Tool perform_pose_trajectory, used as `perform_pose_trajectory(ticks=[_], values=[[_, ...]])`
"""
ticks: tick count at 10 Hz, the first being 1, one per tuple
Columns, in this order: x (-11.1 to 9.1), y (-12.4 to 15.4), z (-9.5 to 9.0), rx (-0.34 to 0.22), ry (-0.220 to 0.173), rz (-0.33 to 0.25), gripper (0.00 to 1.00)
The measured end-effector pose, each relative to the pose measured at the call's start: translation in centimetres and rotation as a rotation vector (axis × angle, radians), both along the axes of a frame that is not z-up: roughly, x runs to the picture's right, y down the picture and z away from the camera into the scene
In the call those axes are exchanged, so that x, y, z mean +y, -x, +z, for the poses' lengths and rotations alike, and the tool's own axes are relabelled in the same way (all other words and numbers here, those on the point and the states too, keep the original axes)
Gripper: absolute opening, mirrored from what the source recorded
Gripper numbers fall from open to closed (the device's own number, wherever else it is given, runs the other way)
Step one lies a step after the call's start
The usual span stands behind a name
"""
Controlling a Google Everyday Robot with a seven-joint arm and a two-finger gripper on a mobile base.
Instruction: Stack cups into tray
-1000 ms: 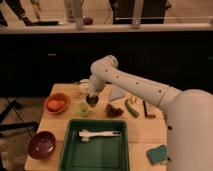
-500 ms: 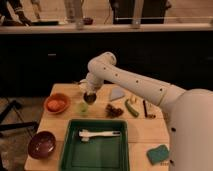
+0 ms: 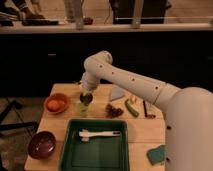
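The wooden counter (image 3: 150,131) shows bare wood along its left edge between the two bowls, and a strip at the near edge between the tray and the sponge. The tray (image 3: 67,150) lies against the near edge, about midway along it, with open floor around one white utensil (image 3: 100,134).

Counted: two cups, two bowls, one tray, one sponge. The orange bowl (image 3: 56,103) sits at the left edge and the maroon bowl (image 3: 41,144) at the near-left corner. The teal sponge (image 3: 156,154) lies at the near-right corner. A dark red clump (image 3: 114,110), a green piece (image 3: 131,108) and a pale wedge (image 3: 117,92) crowd the middle toward the far edge.

The gripper (image 3: 86,96) hangs left of centre, just beyond the tray's far rim. The dark cup (image 3: 86,99) is at its tip, directly over the pale green cup (image 3: 82,109), which stands on the wood outside the tray. Whether the gripper is clamped on the dark cup I cannot tell.

Since half a second ago the arm has drifted slightly toward the left edge; the green cup has not moved.
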State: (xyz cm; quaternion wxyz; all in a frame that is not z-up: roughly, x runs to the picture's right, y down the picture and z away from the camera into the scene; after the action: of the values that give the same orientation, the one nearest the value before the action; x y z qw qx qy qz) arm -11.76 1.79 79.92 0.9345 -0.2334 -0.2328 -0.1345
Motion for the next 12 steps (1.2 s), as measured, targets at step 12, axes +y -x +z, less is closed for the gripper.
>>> perform_pose_trajectory(ticks=[12], values=[[4.8,2.1,4.9,-0.018,0.167,-0.047,0.04]])
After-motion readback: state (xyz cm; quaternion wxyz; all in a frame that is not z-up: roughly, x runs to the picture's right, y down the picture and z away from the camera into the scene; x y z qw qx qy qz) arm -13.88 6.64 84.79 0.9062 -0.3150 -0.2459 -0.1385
